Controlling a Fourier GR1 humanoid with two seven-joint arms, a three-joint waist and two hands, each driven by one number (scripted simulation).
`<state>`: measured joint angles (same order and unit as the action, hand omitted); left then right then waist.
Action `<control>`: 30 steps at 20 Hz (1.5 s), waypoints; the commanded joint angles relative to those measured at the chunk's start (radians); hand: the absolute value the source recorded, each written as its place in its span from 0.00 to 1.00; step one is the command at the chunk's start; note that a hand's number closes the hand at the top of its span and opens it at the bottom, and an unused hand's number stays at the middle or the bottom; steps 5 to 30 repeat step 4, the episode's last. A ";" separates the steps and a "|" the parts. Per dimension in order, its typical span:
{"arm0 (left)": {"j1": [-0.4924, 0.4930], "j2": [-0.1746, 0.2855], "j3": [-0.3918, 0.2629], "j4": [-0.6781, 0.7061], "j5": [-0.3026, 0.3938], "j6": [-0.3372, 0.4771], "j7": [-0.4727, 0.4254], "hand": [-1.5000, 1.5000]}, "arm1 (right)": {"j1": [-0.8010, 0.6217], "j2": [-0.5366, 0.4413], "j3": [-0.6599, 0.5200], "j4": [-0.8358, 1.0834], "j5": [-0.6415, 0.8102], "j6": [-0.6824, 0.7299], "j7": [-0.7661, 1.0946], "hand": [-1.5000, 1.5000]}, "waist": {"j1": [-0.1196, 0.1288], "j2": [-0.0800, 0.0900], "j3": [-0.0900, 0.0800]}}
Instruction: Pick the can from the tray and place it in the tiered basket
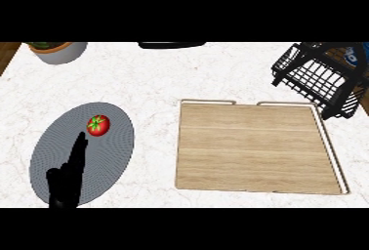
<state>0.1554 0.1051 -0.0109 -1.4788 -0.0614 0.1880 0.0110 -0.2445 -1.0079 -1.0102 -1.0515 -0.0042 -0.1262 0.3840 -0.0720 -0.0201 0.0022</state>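
White marble tabletop [158,83] fills the head view. A wooden tray [249,146] with a thin raised rim lies right of centre, its boards showing from rail to rail. Beyond its far right corner stands the black wire tiered basket [317,78], tilted in the view. A blue object [352,56] shows through the wires at the right edge; I cannot tell whether it is the can.

At lower left the left hand [65,180] rests open, fingers straight, over a grey plate [115,146]. It is just below a tomato [98,125] and well apart from the basket, with the tray between them.
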 commanded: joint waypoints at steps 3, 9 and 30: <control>-0.013 -0.016 0.006 0.031 0.009 0.003 0.020 0.50 | 0.294 0.063 -0.273 -0.098 -0.162 0.266 -0.086 0.00 | -0.010 0.006 -0.003; 0.012 -0.034 -0.021 0.054 -0.028 0.025 -0.011 0.50 | 0.335 0.074 -0.320 -0.072 -0.174 0.290 -0.112 0.00 | 0.002 0.009 -0.002; 0.012 -0.034 -0.021 0.054 -0.028 0.025 -0.011 0.50 | 0.335 0.074 -0.320 -0.072 -0.174 0.290 -0.112 0.00 | 0.002 0.009 -0.002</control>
